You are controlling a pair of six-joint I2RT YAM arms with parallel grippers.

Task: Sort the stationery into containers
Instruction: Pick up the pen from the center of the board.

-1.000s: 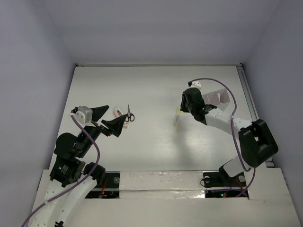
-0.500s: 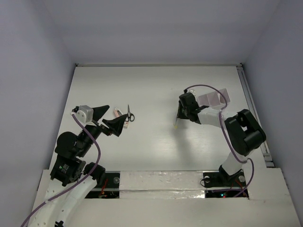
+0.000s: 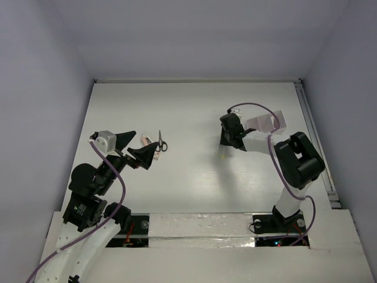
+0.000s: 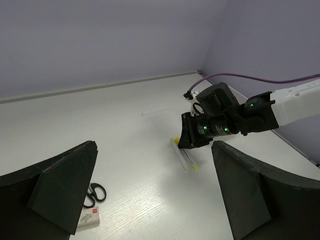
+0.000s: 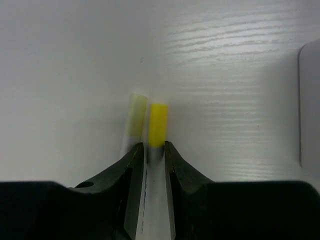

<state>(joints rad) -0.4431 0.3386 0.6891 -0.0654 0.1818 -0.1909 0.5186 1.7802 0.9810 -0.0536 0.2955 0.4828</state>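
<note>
Where the right gripper reaches the table, its two black fingers are pressed close together and pinch the barrel of a thin white plastic pen with a bright yellow cap. No gap shows between finger and barrel. The pen's long axis runs straight out from between the fingers, in line with the gripper's own reach, and the cap projects just beyond the fingertips. A second thin white pen with a paler yellow-green cap lies parallel to it, touching or just beside it, outside the finger on the left of the wrist view. Both pens appear to rest on the white wood-grain table.

The small translucent whitish-pink rectangular box stands near the right wrist, on its right in the top view. Its rim shows at the right edge of the wrist view. On this evidence, the coming move is a lift followed by a short swing to the right. The neighbouring pen may be dragged along during the lift.

The left gripper hangs with its fingers spread wide and holds nothing. It is beside the small black-handled scissors and a tiny pale pinkish-white block, well apart from the pens. The right arm is the nearer one to both pens and box.
</note>
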